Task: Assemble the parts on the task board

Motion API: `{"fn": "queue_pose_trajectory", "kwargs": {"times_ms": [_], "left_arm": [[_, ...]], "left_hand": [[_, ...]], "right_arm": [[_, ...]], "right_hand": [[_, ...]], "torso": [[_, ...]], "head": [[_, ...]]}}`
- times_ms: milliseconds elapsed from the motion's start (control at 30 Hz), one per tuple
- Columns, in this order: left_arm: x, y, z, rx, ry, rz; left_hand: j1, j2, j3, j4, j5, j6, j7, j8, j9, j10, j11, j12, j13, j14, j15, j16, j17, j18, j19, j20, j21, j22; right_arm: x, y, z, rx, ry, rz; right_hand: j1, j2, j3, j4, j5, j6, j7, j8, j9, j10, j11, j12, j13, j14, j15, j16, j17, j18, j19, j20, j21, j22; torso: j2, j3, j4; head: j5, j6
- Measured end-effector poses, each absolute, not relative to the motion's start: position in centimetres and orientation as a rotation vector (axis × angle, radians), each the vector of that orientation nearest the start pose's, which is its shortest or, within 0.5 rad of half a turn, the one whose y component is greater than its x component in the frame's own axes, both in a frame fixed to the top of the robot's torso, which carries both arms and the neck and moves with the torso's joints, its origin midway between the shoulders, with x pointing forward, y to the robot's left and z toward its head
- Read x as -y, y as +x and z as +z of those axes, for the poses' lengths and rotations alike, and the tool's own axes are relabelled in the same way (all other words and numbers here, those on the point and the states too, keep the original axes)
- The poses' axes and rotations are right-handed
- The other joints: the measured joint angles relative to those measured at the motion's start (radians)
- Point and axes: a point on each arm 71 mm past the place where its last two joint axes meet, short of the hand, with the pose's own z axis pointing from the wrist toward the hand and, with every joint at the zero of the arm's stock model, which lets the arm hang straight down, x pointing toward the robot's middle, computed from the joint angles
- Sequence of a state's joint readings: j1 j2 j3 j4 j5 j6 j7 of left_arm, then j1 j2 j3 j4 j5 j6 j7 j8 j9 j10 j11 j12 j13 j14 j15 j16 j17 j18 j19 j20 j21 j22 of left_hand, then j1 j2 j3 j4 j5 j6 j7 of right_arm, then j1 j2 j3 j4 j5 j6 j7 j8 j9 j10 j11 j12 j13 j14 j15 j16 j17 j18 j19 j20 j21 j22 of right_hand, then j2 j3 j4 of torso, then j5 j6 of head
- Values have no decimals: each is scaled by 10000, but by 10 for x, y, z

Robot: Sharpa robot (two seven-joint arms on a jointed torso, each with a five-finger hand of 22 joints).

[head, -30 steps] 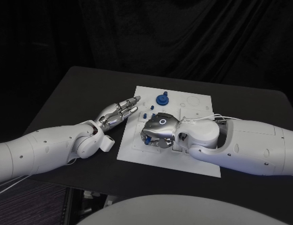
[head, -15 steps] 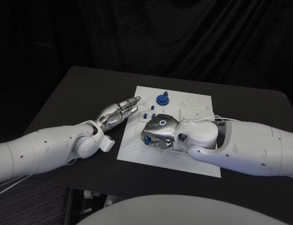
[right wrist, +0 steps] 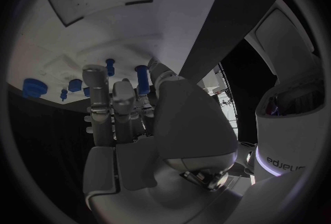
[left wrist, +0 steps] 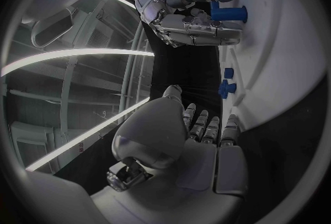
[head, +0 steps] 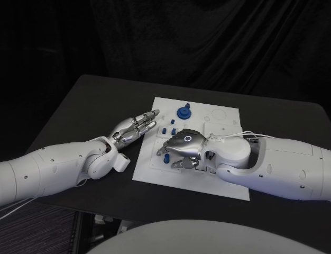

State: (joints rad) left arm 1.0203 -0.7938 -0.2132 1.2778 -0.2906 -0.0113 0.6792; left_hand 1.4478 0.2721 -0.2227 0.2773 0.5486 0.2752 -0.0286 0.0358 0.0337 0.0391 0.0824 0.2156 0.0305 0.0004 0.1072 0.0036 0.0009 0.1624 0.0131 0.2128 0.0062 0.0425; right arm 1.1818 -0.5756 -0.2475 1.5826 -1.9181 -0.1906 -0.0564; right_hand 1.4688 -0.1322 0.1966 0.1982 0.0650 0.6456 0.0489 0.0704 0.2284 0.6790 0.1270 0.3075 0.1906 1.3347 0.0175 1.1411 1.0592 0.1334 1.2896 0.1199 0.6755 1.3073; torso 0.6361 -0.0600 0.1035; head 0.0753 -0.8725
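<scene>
Your right hand point(head: 182, 149) over the middle of the white board point(head: 225, 117), part open and empty beside a standing blue peg point(left wrist: 228, 12), your left hand point(head: 132, 128) flat and empty, fingers straight, beside the board's left edge, round blue knob point(head: 184, 111) standing near the board's far edge

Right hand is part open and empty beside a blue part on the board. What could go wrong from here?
1. The right silver hand holds the blue cylindrical part only at its fingertips, so it may slip or tilt.
2. Small blue pegs and the round blue knob stand close by on the white task board; a sweep of the right hand could knock them.
3. The left silver hand lies open at the board's edge and could nudge it.
</scene>
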Motion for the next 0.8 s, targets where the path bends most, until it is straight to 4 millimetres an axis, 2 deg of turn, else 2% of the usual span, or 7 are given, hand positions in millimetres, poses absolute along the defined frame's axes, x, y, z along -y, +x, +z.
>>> {"fn": "queue_pose_trajectory", "kwargs": {"times_ms": [133,200,367,467,633,700,800], "left_arm": [[-241,444,-316,-16631,-8061,-16305],[-242,444,-316,-16629,-8069,-16294],[-246,443,-316,-16612,-8099,-16218],[-247,443,-316,-16609,-8111,-16198],[-249,442,-315,-16591,-8128,-16146],[-249,442,-315,-16582,-8129,-16134],[-248,441,-315,-16573,-8125,-16145]], "left_hand": [[0,0,0,0,0,0,0,0,0,0,0,0,0,0,0,0,1,0,0,0,0,0],[0,0,0,0,0,0,0,0,0,0,0,0,0,0,0,0,2,0,0,0,0,0],[0,0,0,0,0,0,0,0,0,0,0,0,1,0,0,0,3,1,0,0,0,1],[0,0,0,0,0,0,0,0,0,0,0,0,1,0,0,0,4,0,0,0,0,0],[0,0,0,0,0,0,0,0,0,0,-1,0,1,0,0,0,6,0,0,0,0,0],[0,0,18,18,0,0,0,0,0,0,-1,0,1,2,-42,0,7,0,0,0,0,-7],[0,0,41,41,0,0,0,0,0,0,-1,0,1,-6,-78,0,6,0,0,0,0,-17]], "right_arm": [[63,398,-251,-16150,-9033,7688],[72,400,-245,-16067,-8625,7842],[99,409,-203,-15436,-6989,8436],[116,413,-174,-15240,-5905,8708],[157,424,-139,-15760,-3832,8696],[171,428,-136,-16248,-3090,8584],[194,430,-141,-17339,-2019,8314]], "right_hand": [[267,-267,-173,549,-86,-622,-158,-36,-313,-446,-26,353,123,-28,13,-24,-69,-1,-16,16,-118,0],[353,-346,-187,715,-86,-576,-112,-36,-348,-543,-17,509,165,-28,13,57,11,-2,-15,16,-64,0],[516,-189,-252,886,38,-224,311,167,-382,-461,64,1248,348,148,75,360,254,-4,170,54,334,0],[675,-29,-196,831,418,258,793,423,-354,141,33,1945,543,443,267,764,609,-4,463,192,921,0],[819,336,-32,666,883,1249,1166,1077,-186,1288,-245,3149,925,445,59,775,523,-5,523,116,1004,0],[862,409,0,634,1042,1724,1154,1452,-65,1643,-329,3728,1187,442,19,708,433,-6,494,57,1032,0],[735,535,6,683,1158,2237,938,1938,94,2174,-550,4951,1843,314,-184,428,63,-5,430,-115,905,0]], "torso": [[1,0,3],[3,1,4],[5,5,3],[-2,8,-3],[-10,10,-3],[-9,12,-3],[-2,12,3]], "head": [[22,0],[39,0],[64,0],[72,0],[-15,0],[-97,0],[-312,0]]}}
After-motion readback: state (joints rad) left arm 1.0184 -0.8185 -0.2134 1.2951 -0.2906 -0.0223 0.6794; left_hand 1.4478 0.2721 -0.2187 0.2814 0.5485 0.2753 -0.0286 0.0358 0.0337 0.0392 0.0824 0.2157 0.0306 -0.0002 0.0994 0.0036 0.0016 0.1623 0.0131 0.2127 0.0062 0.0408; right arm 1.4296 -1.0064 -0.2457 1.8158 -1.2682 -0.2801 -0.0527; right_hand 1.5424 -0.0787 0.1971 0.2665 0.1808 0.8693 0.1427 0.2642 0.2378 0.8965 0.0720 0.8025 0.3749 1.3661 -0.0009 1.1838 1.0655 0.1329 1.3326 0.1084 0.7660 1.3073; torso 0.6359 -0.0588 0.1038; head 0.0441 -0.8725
